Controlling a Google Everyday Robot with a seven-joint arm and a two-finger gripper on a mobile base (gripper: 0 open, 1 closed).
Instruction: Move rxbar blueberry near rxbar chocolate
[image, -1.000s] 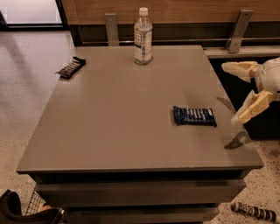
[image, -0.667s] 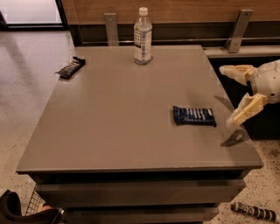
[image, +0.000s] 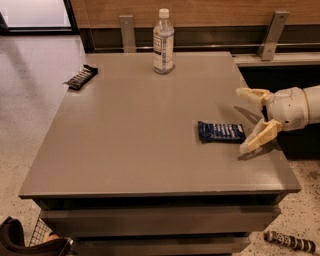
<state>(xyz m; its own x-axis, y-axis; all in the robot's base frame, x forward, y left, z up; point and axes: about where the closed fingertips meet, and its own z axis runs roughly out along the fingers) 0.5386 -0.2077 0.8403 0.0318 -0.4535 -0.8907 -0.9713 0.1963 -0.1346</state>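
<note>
Blue bar lying flat, gripper (image: 242, 120) hanging just to its right

The rxbar blueberry (image: 221, 131), dark blue wrapper with white lettering, lies lengthwise on the right part of the grey table (image: 135, 145). The gripper's two pale fingers are spread wide, holding nothing. The rxbar chocolate (image: 81, 77) sits well apart at the far left edge; a water bottle (image: 163, 35) stands upright at the back.

Gripper (image: 242, 120) over right side of table (image: 125, 150), fingers spread, just right of rxbar blueberry (image: 220, 132); arm behind it cut by right edge. Lettering on blueberry, rxbar chocolate (image: 81, 77), bottle (image: 163, 42) label: blurred, unreadable.
</note>
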